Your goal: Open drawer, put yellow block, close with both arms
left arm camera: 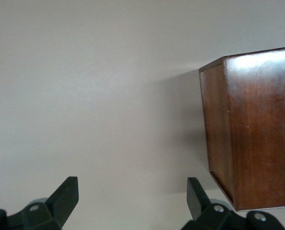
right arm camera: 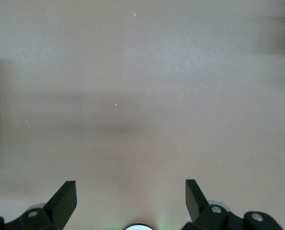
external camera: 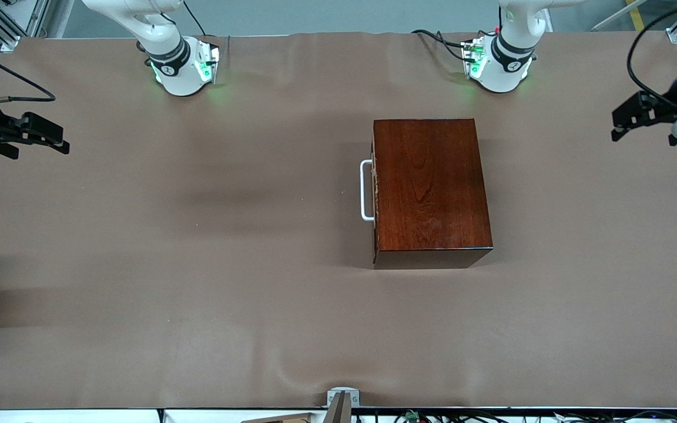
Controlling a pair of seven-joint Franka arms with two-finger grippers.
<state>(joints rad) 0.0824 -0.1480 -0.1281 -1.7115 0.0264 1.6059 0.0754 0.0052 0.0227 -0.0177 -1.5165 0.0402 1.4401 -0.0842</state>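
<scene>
The dark mahogany box (external camera: 431, 188) stands on the brown table, nearer the left arm's end. Its drawer is pushed in flush; only the white U-shaped handle (external camera: 365, 190) shows, facing the right arm's end. The box's corner also shows in the left wrist view (left arm camera: 250, 129). The yellow block is out of view. My left gripper (external camera: 625, 122) is open and empty, held up at the left arm's end of the table, apart from the box. My right gripper (external camera: 56, 141) is open and empty at the right arm's end. Only the right arm waits. The wrist views show the left fingers (left arm camera: 65, 196) and the right fingers (right arm camera: 65, 197) spread wide, the right ones over bare cloth.
The brown cloth (external camera: 197, 264) covers the whole table, with slight wrinkles near the front edge. A small grey bracket (external camera: 342, 398) sits at the middle of that edge. The two arm bases (external camera: 183, 64) stand along the table edge farthest from the front camera.
</scene>
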